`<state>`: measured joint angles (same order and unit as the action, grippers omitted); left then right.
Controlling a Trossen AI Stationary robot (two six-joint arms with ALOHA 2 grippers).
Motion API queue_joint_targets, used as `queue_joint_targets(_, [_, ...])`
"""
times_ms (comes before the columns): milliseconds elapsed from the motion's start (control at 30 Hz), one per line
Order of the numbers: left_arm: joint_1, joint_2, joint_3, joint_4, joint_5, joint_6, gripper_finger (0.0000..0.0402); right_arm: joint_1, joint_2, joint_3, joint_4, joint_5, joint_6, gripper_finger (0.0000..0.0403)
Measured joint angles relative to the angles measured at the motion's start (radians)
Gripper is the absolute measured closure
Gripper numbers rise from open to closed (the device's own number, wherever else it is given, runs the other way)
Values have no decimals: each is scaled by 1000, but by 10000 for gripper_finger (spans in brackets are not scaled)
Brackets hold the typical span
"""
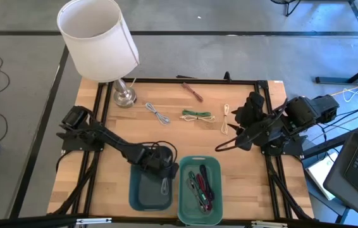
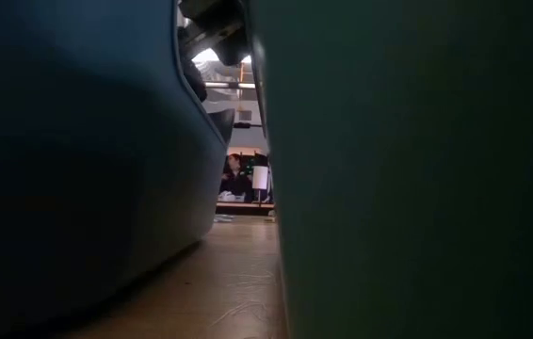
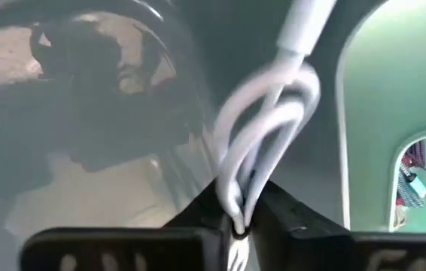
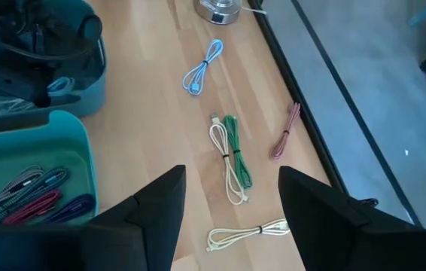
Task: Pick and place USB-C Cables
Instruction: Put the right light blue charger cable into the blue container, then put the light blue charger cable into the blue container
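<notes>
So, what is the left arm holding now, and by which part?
A white cable bundle, pinched near its middle between the left gripper's jaws, over the blue tray.

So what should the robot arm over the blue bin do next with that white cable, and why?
Probably open its fingers wider and let go. The left gripper is down inside the blue bin, and the white cable is pinched at its tips with its loop hanging over the bin's floor. Letting go should drop it there. The right gripper waits open over the table.
</notes>
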<state>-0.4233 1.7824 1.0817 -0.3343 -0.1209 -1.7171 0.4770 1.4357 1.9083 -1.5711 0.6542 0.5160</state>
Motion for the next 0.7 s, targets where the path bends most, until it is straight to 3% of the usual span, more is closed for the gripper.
queue_joint_targets(333, [7, 0, 0, 62, 30, 50, 287, 0, 0, 0, 0, 5, -5, 187])
queue_joint_targets(500, [7, -14, 0, 119, 44, 73, 280, 0, 0, 0, 0, 7, -8, 187])
queue_joint_targets(700, [6, -123, 3, 121, -31, 108, 285, 0, 0, 0, 0, 8, -5, 187])
